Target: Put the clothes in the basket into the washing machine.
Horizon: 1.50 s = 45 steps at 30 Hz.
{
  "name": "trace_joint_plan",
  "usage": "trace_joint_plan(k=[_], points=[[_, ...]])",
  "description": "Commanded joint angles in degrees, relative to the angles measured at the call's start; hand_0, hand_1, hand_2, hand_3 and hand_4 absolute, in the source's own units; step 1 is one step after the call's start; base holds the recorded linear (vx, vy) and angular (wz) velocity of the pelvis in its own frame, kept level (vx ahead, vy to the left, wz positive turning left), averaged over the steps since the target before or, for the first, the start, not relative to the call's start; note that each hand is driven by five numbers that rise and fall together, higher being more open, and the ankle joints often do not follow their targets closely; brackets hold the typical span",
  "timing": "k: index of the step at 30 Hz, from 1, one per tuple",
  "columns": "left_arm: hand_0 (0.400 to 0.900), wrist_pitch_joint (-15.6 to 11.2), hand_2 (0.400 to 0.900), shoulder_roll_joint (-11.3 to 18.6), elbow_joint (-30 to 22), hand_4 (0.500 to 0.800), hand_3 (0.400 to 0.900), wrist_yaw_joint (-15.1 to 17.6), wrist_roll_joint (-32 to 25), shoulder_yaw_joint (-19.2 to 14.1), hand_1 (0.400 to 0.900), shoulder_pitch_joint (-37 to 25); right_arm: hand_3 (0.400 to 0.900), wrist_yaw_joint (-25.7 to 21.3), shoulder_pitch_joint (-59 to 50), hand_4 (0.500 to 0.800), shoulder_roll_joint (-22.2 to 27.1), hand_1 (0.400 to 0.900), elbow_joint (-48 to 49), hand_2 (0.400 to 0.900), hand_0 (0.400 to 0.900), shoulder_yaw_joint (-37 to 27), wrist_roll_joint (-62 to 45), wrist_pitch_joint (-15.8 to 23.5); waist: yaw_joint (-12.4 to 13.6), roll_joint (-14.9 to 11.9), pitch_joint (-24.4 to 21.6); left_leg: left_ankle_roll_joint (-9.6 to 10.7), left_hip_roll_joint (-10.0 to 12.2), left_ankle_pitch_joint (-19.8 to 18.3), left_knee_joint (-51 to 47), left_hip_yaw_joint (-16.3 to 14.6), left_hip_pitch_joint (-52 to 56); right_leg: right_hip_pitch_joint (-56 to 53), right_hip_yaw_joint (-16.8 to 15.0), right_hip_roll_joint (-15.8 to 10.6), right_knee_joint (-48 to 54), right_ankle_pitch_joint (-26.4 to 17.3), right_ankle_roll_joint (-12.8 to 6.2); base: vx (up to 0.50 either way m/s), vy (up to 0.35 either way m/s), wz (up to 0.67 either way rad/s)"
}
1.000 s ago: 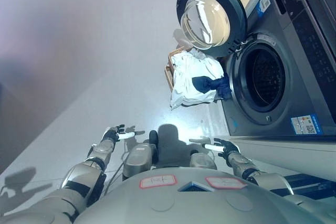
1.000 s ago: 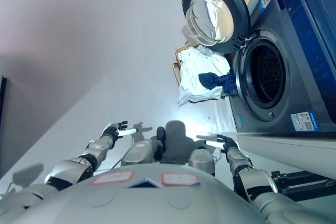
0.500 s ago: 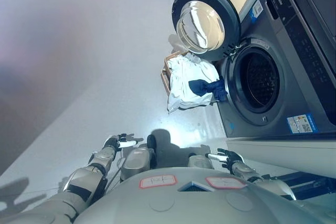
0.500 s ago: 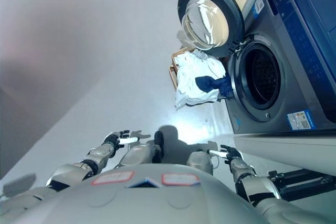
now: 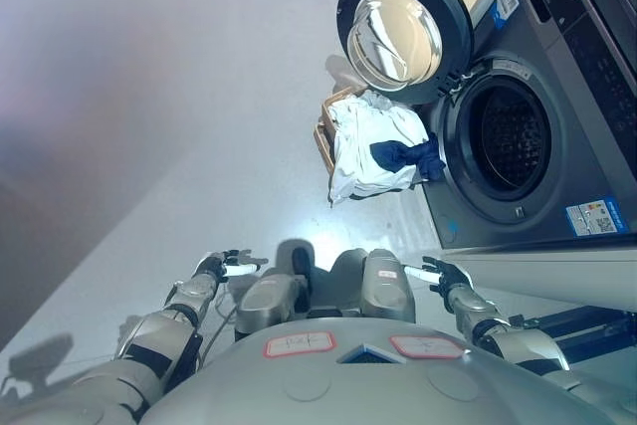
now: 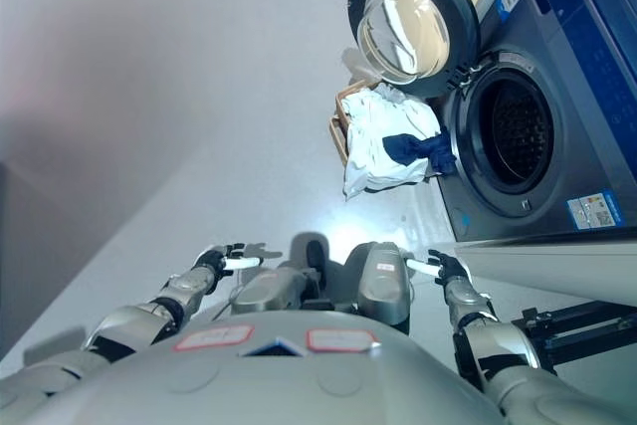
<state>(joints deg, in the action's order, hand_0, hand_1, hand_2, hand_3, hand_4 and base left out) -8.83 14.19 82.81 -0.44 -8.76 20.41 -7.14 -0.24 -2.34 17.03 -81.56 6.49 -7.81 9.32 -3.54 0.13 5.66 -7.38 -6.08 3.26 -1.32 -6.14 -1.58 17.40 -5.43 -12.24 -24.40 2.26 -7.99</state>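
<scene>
Left eye view
Left hand (image 5: 221, 266): low in the view's left, fingers spread and nearly straight over the floor (image 5: 149, 146); it holds nothing and touches nothing.
Right hand (image 5: 439, 276): low on the right, below the washing machine's front corner; fingers stretched out and loose, empty.
Clothes (image 5: 373, 146): a white heap with a dark blue piece (image 5: 403, 156) lying on its machine side, piled high in the basket (image 5: 323, 136), well apart from both hands.
Basket: wooden-looking rim showing at the heap's left edge; it stands on the floor just beside the machine's front.
Washing machine (image 5: 557, 97): dark grey, at the right; its round door (image 5: 398, 32) swung wide open above the basket, drum opening (image 5: 508, 146) dark.

Right eye view
Left hand (image 6: 219, 258): same spread, relaxed pose, nothing in it.
Right hand (image 6: 443, 268): fingers extended, nothing grasped, apart from the machine's panel.
Clothes (image 6: 383, 146): in the basket (image 6: 339, 131), the blue piece reaching toward the drum's rim; whether it touches the rim cannot be told.
Door (image 6: 408, 22): open, glass bowl facing out.
</scene>
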Motion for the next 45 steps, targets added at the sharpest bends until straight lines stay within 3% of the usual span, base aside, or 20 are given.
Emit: trace_joint_plan(k=[1,7,10,15,18,19,25,35,42,45], points=[[0.900,-1.3,0.900,1.9,0.0,0.800,0.900,0.3,1.4,-2.7,0.900,-0.8,0.900,-0.1,3.7,0.800,0.1,0.900,0.2,0.900,0.900,0.1,1.4,-0.7,-2.2,-1.6,-0.3,4.4,-0.4,-8.5,6.5,4.5,0.7,0.2,-1.0,-1.6,10.6,-15.3,-1.24,0.15,-0.054,0.26],[0.900,-1.0,0.900,1.9,0.6,0.800,0.900,-0.1,2.1,-4.2,0.900,0.3,0.900,0.1,4.2,0.800,-0.1,0.900,0.4,0.900,0.900,-0.2,2.5,-0.9,-1.6,-3.5,-1.8,4.9,-1.4,-11.5,6.2,5.1,4.1,-1.6,3.4,-3.5,20.1,-19.0,-2.63,0.15,-0.089,0.11],[0.900,-0.9,0.900,1.9,1.0,0.800,0.900,-0.2,2.1,-5.0,0.900,0.9,0.900,0.3,4.1,0.800,-0.2,0.900,0.6,0.900,0.900,-0.2,2.6,-0.9,-1.3,-4.2,-2.2,5.3,-1.2,-12.7,6.5,5.5,5.2,-2.0,3.0,-3.1,22.4,-19.7,-2.65,0.12,-0.128,0.04],[0.900,-0.9,0.900,1.4,1.3,0.800,0.900,-0.1,1.8,-5.8,0.900,1.4,0.900,0.6,3.9,0.800,-0.4,0.900,-0.1,0.900,0.900,0.2,2.7,-1.0,-0.9,-4.9,-2.9,6.7,1.0,-14.4,6.9,6.3,6.2,-2.7,2.2,-1.0,23.2,-17.6,-1.93,0.12,-0.162,0.08],[0.900,-1.0,0.900,0.9,0.8,0.800,0.900,0.2,1.1,-5.7,0.900,1.0,0.900,0.1,3.6,0.800,0.3,0.900,-0.2,0.900,0.900,0.6,2.8,-0.9,-1.1,-4.3,-3.6,8.5,4.3,-13.0,5.2,7.3,6.0,-3.0,4.1,1.1,23.1,-15.6,-1.16,0.06,-0.198,0.32],[0.900,-1.0,0.900,0.9,0.8,0.800,0.900,0.2,1.1,-5.7,0.900,1.0,0.900,0.1,3.6,0.800,0.3,0.900,-0.2,0.900,0.900,0.6,2.8,-0.8,-1.1,-4.3,-3.6,8.5,4.3,-13.0,5.2,7.4,5.9,-3.0,4.2,1.1,23.1,-15.6,-1.15,0.00,-0.152,0.45],[0.900,-1.8,0.900,0.3,-2.2,0.800,0.900,2.9,0.9,-0.8,0.900,-4.4,0.900,-4.7,-1.7,0.800,2.4,0.900,3.7,0.900,0.900,5.8,7.6,-0.3,-2.8,-2.8,-0.4,10.9,7.4,-10.0,5.0,5.7,-0.4,2.7,7.7,0.3,20.5,-14.6,-0.75,-0.13,-0.071,0.40],[0.900,-3.0,0.900,0.1,-5.4,0.800,0.900,7.8,-2.9,2.3,0.900,-10.2,0.900,-12.6,-14.6,0.800,7.3,0.900,6.6,0.900,0.900,14.3,21.2,-3.1,-1.8,-0.5,7.7,11.1,5.6,-8.2,7.0,5.9,-10.2,13.2,6.7,-1.5,17.8,-16.5,-0.40,-0.13,-0.020,0.09],[0.900,-3.6,0.900,-0.4,-8.0,0.800,0.900,10.7,-7.0,3.4,0.900,-13.9,0.900,-17.3,-26.8,0.800,11.9,0.900,5.0,0.900,0.900,16.9,23.0,-5.5,-0.9,2.1,13.0,11.8,4.6,-7.2,9.9,6.5,-18.4,20.1,6.8,-2.3,16.6,-17.2,-0.02,-0.12,-0.057,0.18],[0.900,-4.6,0.900,-0.6,-11.5,0.800,0.900,11.7,-9.2,4.7,0.900,-14.6,0.900,-20.7,-33.0,0.800,14.8,0.900,3.9,0.900,0.900,17.8,23.0,-6.4,-0.8,3.5,15.4,12.1,4.5,-6.6,11.4,6.0,-22.7,24.5,6.0,-2.7,15.7,-17.6,0.17,-0.11,-0.023,0.04]])
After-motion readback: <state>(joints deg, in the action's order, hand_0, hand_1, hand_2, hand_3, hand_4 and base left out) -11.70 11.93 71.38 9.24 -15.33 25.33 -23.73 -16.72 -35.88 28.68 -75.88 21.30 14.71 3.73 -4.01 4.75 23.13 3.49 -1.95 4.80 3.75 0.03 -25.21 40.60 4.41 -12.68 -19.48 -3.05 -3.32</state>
